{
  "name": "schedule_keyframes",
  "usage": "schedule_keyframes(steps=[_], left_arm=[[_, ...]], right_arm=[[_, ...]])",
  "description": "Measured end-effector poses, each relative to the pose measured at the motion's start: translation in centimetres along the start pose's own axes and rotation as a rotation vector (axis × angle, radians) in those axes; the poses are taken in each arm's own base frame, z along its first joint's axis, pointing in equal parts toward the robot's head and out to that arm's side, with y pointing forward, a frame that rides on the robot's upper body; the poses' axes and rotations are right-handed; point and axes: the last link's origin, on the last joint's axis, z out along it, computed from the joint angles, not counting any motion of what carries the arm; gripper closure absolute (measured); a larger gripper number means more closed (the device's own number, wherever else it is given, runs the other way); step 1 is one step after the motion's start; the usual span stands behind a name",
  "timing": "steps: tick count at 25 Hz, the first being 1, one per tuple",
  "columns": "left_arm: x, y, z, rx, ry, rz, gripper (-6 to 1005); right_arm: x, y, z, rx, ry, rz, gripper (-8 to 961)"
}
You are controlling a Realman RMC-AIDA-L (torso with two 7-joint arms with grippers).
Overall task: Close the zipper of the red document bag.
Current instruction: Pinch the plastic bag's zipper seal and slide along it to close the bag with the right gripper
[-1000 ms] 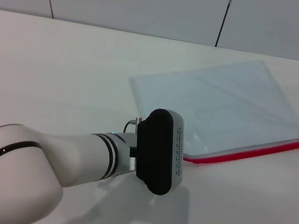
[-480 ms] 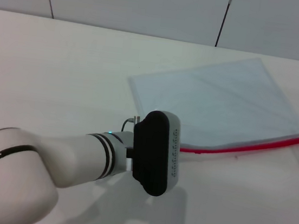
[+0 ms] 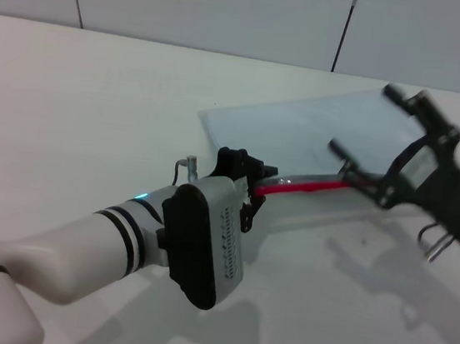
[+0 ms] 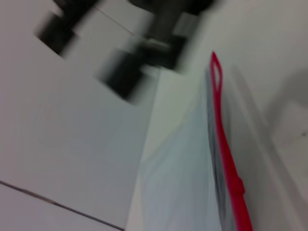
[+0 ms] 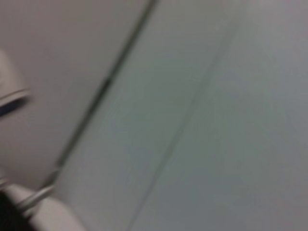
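The bag [image 3: 318, 137] is lying on the table [image 3: 79, 103], toward the robot's right of centre, w/ the zipper [image 3: 312, 185] running along its near long edge, which is lifted off the tabletop. The left gripper [image 3: 250, 183] is sitting right at the left end of that red strip, pinching it; the black fingers are bunching over the end of the strip. It's closed.

The right gripper [image 3: 368, 126] is hanging over the right part of the bag w/ its 2 fingers spread wide apart, gripping nothing, 1 finger [image 3: 343, 150] reaching down near the zipper's middle, the other finger [image 3: 399, 96] up by the bag's far edge.

Progress, as a guess: early. Both arms are getting into position, but no pull along the zip looks underway yet. What's left: catch the slider, run it the full length.

Hard to make out:
- The slider. In the left wrist view the zipper [image 4: 226, 154] is showing a small red lump [image 4: 237, 183] partway along, poss. the slider, not sure.
- Whether the zip is open or part shut; a loop at the strip's far end in that view hints at an open mouth, no more.
- The zip's right end is only just showing past the right gripper.
- The right wrist view is giving only pale surfaces, nothing usable.
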Motion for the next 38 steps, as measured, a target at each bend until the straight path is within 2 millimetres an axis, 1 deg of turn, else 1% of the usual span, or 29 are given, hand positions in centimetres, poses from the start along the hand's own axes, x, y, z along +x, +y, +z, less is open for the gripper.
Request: schedule_keyframes(steps=[5,10,16,24,29,37,38], left_arm=[[-0.1,-0.1,-0.2,0.021,0.004,-0.016,944],[0.0,-0.2,-0.3,0.032,0.01,-0.014,945],[0.1,-0.2,-0.4,0.036,0.012,-0.017,945],[0.1,0.0,-0.4,0.033,0.015,-0.012,944],[0.1,0.0,-0.5,0.033,0.015,-0.012,945],[0.2,0.0,-0.6,0.039,0.021,-0.012,945],[0.2,0.0,-0.6,0.04,0.021,-0.012,945]], right_arm=[[0.6,1.8,0.4,-0.144,0.034,-0.104,89],[1.4,2.9,1.2,-0.206,0.085,-0.207,89],[1.6,4.2,1.3,-0.211,0.095,-0.361,89],[1.9,4.4,1.6,-0.172,0.129,-0.459,88],[2.2,4.8,1.7,-0.173,0.155,-0.508,106],[2.4,4.8,1.7,-0.175,0.164,-0.517,377],[2.4,4.8,1.7,-0.174,0.164,-0.517,384]])
